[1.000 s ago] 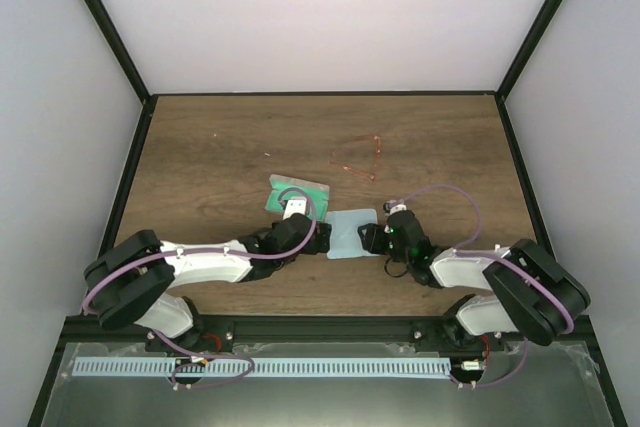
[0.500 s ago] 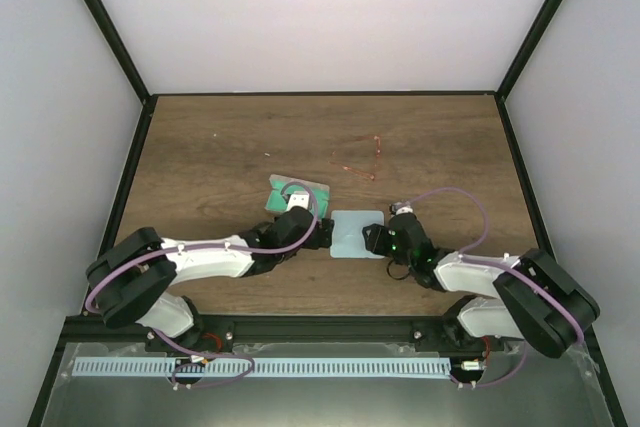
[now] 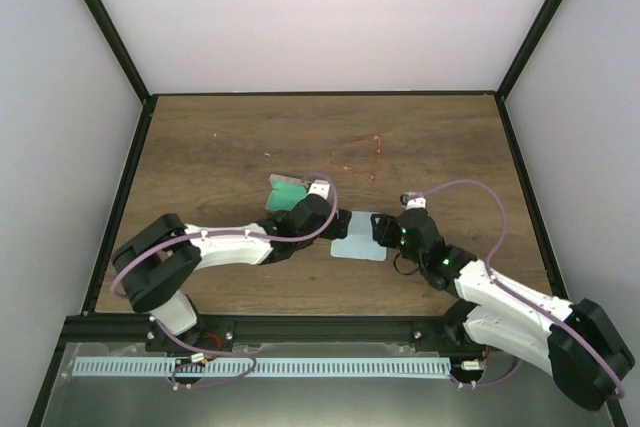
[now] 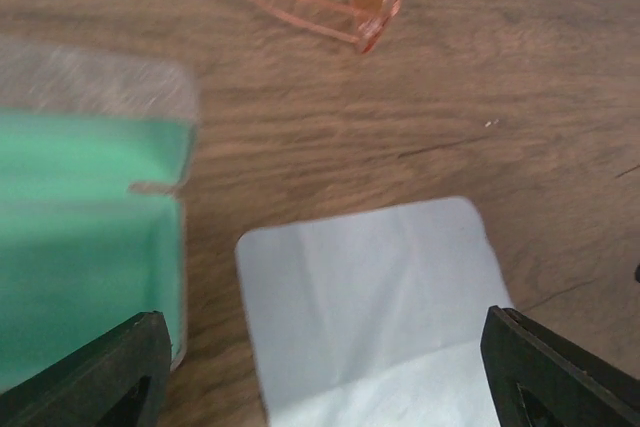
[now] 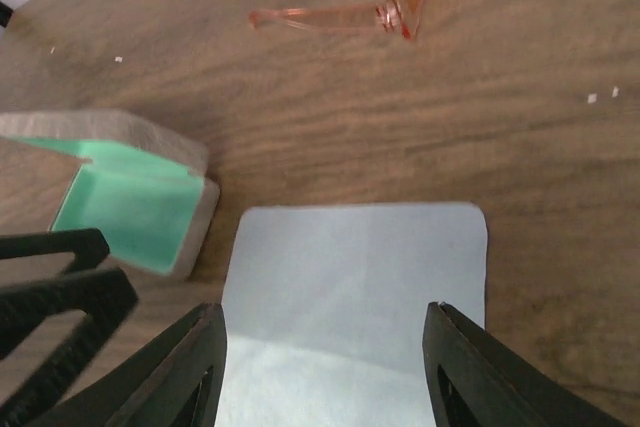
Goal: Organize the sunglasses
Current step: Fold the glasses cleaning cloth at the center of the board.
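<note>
Both arms have reached further out over the table (image 3: pixel 200 147) than a second ago, and the left gripper (image 3: pixel 338 221) now hangs between the case (image 3: pixel 285 192) and the cloth (image 3: pixel 357 245) rather than over the case. The right gripper (image 3: pixel 382 232) has come forward to the cloth's right edge. The cloth has also slid a little to the right.

Neither gripper holds anything. The left one's fingers stand wide apart at the two sides of its wrist view. The right one's are spread to about the cloth's width, straddling its near part, though whether the tips touch the fabric is hard to tell.

The sunglasses lie on the bare wood beyond the cloth, well apart from both grippers and from the case, untouched. The case sits open, green lining up, just left of the cloth, probably so that the glasses can go straight in. Both grippers pointing at the cloth suggests it is being dealt with first.

From above, the sunglasses are only a thin red scribble. The wrist cameras show their orange lenses and unfolded arms, and the right one shows the case's grey wall.
</note>
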Robot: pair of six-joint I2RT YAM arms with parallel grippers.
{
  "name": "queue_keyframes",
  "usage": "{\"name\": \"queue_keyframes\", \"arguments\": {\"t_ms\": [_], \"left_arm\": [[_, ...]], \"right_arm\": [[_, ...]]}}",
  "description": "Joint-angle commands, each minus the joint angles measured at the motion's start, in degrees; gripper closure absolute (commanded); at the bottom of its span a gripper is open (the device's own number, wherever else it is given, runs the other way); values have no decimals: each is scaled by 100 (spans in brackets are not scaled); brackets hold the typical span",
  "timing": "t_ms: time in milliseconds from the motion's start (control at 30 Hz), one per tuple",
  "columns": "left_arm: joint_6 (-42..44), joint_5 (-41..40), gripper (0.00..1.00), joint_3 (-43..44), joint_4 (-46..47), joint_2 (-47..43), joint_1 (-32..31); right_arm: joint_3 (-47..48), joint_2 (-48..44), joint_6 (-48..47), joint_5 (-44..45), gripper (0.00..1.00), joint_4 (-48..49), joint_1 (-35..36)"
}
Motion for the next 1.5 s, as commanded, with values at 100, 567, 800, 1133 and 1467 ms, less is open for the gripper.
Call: {"name": "queue_keyframes", "arguments": {"t_ms": [100, 567, 800, 1133, 1467], "left_arm": [[421, 33, 18, 1015, -120, 885, 9], [142, -334, 29, 1595, -610, 1856, 143], [7, -553, 30, 1735, -681, 2096, 163], [15, -483, 41, 1740, -751, 2138, 173], [-3, -151, 56, 1756, -728, 2237, 249]], "right_arm": [[1073, 1208, -364, 894, 44, -524, -44], [802, 1058, -536, 499, 47, -146, -534], [750, 1150, -534, 522, 46, -49, -553], [747, 1138, -536, 516, 46, -59, -563], [780, 1187, -554, 516, 46, -49, -572]]}}
